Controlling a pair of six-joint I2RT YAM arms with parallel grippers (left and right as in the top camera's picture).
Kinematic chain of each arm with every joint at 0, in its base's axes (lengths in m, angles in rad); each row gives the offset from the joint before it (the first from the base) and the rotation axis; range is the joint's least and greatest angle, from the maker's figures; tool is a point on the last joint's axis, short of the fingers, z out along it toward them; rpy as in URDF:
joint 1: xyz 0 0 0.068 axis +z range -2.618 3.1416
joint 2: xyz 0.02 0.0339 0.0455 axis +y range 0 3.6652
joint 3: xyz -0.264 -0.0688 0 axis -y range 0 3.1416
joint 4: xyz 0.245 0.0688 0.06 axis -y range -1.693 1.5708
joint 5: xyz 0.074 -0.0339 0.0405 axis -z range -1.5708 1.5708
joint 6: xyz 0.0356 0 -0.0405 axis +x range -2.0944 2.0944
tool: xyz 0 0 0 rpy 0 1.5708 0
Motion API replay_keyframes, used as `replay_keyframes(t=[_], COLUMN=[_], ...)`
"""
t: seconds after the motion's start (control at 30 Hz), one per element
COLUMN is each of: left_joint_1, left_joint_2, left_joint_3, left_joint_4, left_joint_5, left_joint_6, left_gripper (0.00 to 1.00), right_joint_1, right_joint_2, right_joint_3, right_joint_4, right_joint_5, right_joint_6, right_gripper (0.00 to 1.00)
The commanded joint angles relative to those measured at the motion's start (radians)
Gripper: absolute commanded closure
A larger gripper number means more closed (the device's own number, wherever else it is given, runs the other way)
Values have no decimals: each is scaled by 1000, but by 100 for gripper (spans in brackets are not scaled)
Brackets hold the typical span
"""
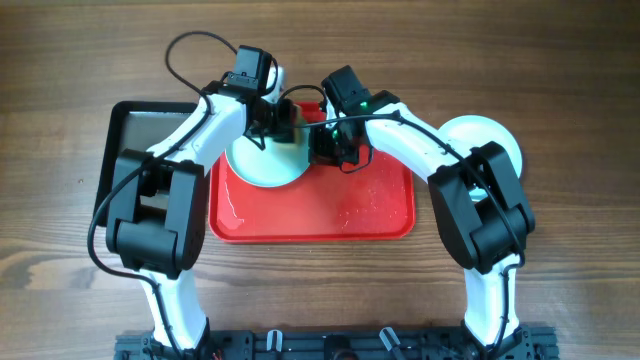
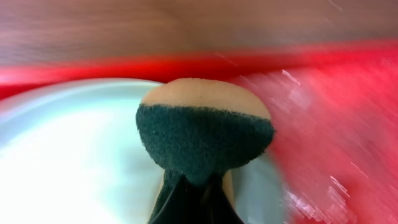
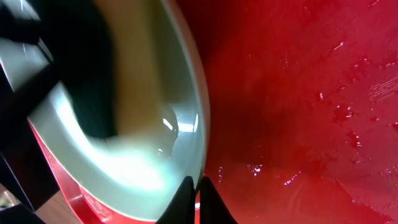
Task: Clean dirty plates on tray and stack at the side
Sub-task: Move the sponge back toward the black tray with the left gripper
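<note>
The left gripper [image 2: 196, 200] was clamped on a green-faced sponge [image 2: 205, 134] pressed onto the pale turquoise plate [image 1: 262, 168] at the red tray's [image 1: 330, 222] far left corner. The right gripper [image 3: 198, 190] pinched that plate's rim. The tray looked wet, so a hard scrub could probably have slipped the rim free. A white plate [image 1: 487, 135] lay beside the tray's right edge.

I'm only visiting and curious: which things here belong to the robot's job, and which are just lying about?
Job: red tray, turquoise plate on it, sponge in the left gripper, right gripper pinching that plate's rim, white plate beside the tray.
Lying about: dark metal tray, wooden table.
</note>
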Motion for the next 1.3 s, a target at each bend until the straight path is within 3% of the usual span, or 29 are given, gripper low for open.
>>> replay_keyframes(t=[0.0, 0.13, 0.3, 0.37, 0.53, 0.63, 0.7, 1.17, 1.27], left_joint_1=[-5, 21, 127, 167, 232, 233, 233, 234, 234], left_joint_2=[17, 17, -1, -24, -120, -166, -177, -178, -178], left_joint_3=[-1, 0, 3, 16, 32, 32, 32, 32, 32], left_joint_4=[-69, -146, -197, -229, -252, -252, -253, -252, -252], left_joint_5=[320, 216, -61, -109, -121, -120, -114, -102, -124], left_joint_6=[134, 141, -89, -138, -143, -142, -143, -143, -143], left_gripper=[96, 96, 96, 96, 96, 96, 96, 96, 96], right_joint_1=[-4, -4, -4, -4, -4, -3, -1, 103, 116], right_joint_2=[14, 14, 14, 14, 14, 14, 14, 16, 22], right_joint_3=[-11, -11, -11, -11, -11, -11, -11, -11, -11], right_joint_4=[-13, -14, -17, -17, 10, 48, 63, 142, 146], right_joint_5=[32, 26, 3, 3, 11, 42, 90, 253, 274], right_joint_6=[-18, -19, -34, -34, -33, -24, 6, 43, 71], right_gripper=[96, 96, 96, 96, 94, 79, 75, 76, 84])
